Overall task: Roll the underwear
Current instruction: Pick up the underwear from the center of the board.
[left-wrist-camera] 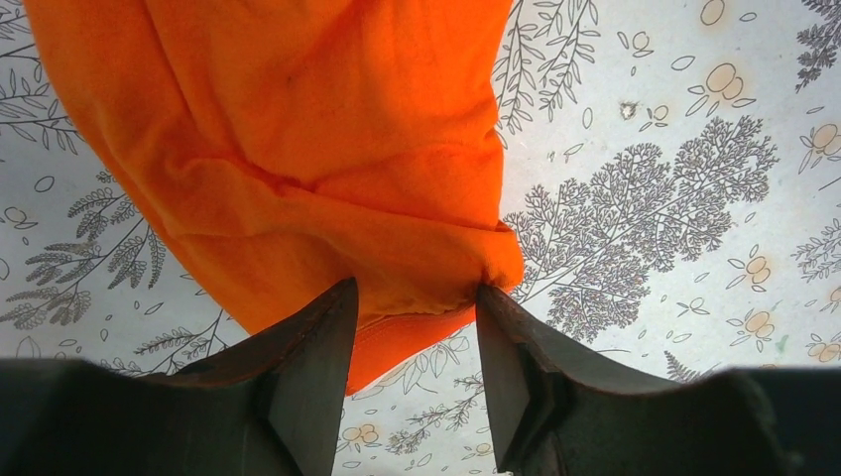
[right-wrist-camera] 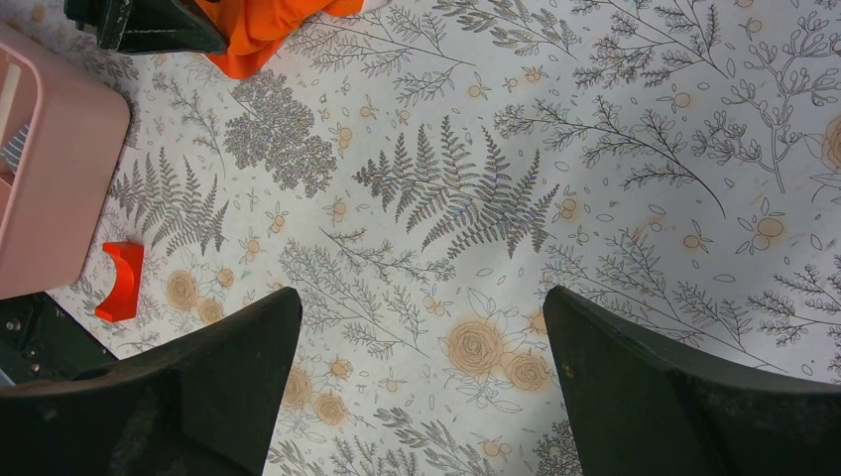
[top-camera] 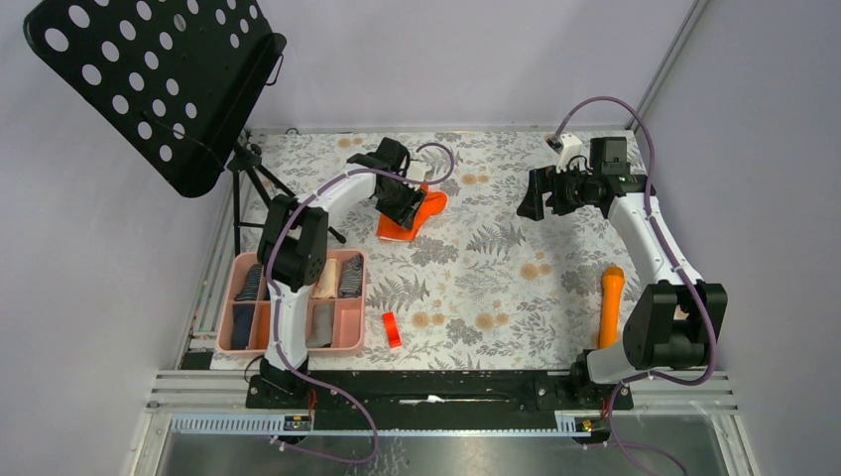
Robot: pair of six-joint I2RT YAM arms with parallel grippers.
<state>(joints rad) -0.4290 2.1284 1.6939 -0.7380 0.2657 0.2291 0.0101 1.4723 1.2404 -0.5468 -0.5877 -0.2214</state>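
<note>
The bright orange underwear point(top-camera: 407, 222) lies crumpled on the floral table at the back left. In the left wrist view the orange underwear point(left-wrist-camera: 317, 149) fills the upper left. My left gripper point(top-camera: 401, 201) is down on its near part. The left gripper point(left-wrist-camera: 417, 288) stands about half open, both fingertips touching the cloth's bunched near edge, with bare table showing between the fingers lower down. My right gripper point(top-camera: 532, 195) hovers at the back right, apart from the cloth. The right gripper point(right-wrist-camera: 421, 297) is wide open over bare table, and the orange underwear point(right-wrist-camera: 263, 25) shows at that view's top left.
A pink divided tray point(top-camera: 291, 351) at the near left holds several rolled garments, among them a grey striped one point(top-camera: 350, 276). A small red block point(top-camera: 392, 329) lies beside it. A long orange cylinder point(top-camera: 611, 305) lies near the right arm. A black perforated stand point(top-camera: 159, 79) overhangs the back left corner.
</note>
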